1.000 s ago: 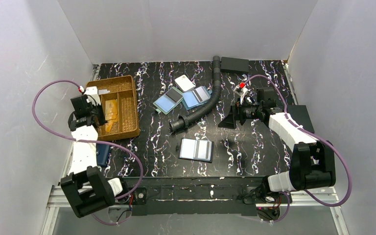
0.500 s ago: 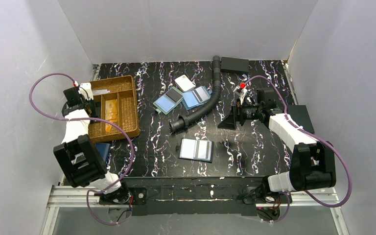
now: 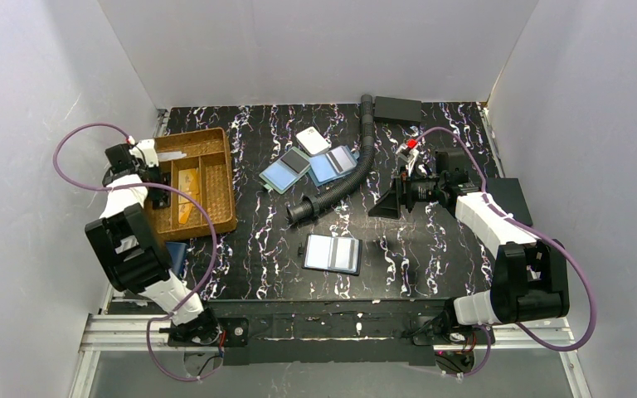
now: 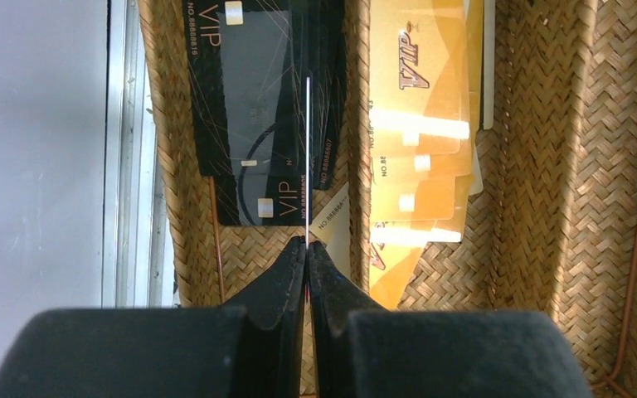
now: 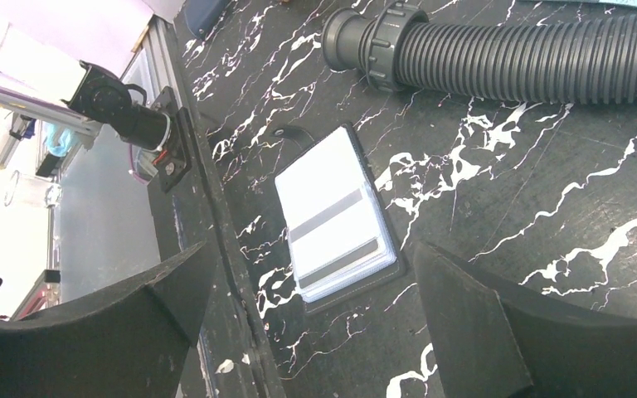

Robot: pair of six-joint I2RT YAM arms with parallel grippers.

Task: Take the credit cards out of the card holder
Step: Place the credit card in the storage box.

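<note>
Upper left, the left gripper [image 4: 307, 250] pinches a credit card [image 4: 308, 166] edge-on over the basket [image 4: 589, 207], likely to drop it among the others, while the right gripper [image 5: 313, 253] hangs spread, facing the card holder [image 3: 332, 254] lying open low-centre on the counter [image 3: 431, 249].

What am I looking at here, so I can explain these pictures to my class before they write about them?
Two robot arms bolted to a table. One picture looks down from above; the other two come from cameras on each wrist. The left gripper, shut, pinches a thin card seen edge-on over a wicker basket holding black cards and gold cards. The right gripper hangs open, facing the card holder, lying open with pale cards inside. A ribbed hose lies nearby.
</note>
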